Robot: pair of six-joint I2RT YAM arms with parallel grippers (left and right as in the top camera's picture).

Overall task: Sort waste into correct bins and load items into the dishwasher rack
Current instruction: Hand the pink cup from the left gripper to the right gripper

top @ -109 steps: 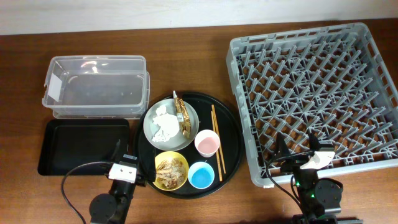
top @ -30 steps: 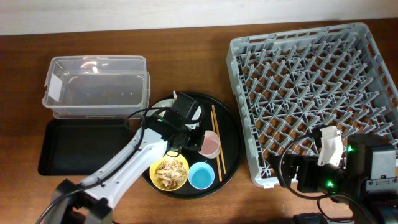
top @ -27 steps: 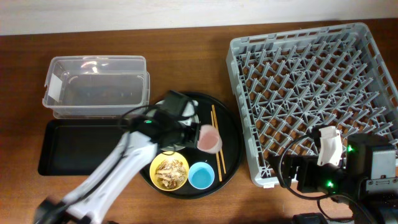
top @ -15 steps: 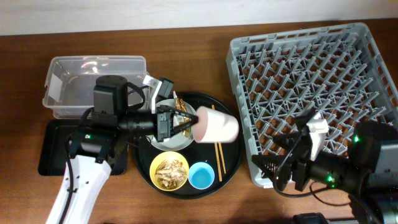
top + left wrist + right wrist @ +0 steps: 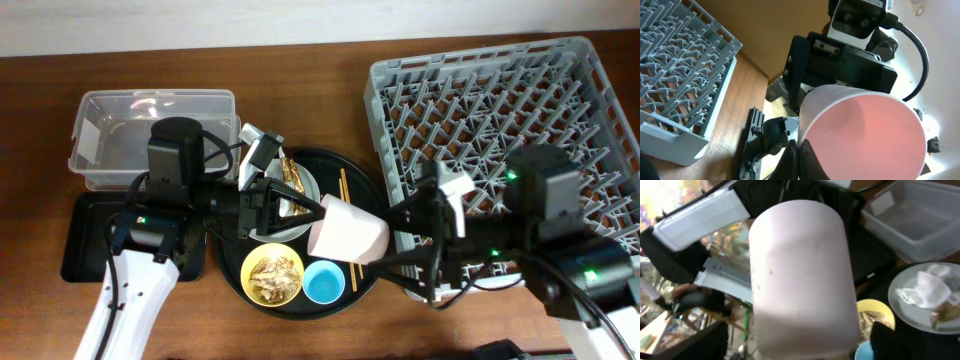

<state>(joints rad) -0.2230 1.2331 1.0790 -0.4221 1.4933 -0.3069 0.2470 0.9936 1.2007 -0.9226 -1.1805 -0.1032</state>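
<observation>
The pink cup hangs on its side above the round black tray, mouth toward the left arm. My left gripper is shut on the pink cup's rim, one finger inside and one outside. My right gripper is open, its fingers either side of the cup's base. On the tray sit the yellow bowl of food scraps, the light blue cup, the chopsticks, and the grey plate with tissue and the wrapper.
The grey dishwasher rack fills the right side, with the right arm over its front left corner. The clear tub stands at the back left with the shallow black tray in front of it. The round black tray lies between.
The left arm has carried the pink cup up and to the right. The right arm has swung left from the rack's front edge, bringing its fingers around the cup's base.
</observation>
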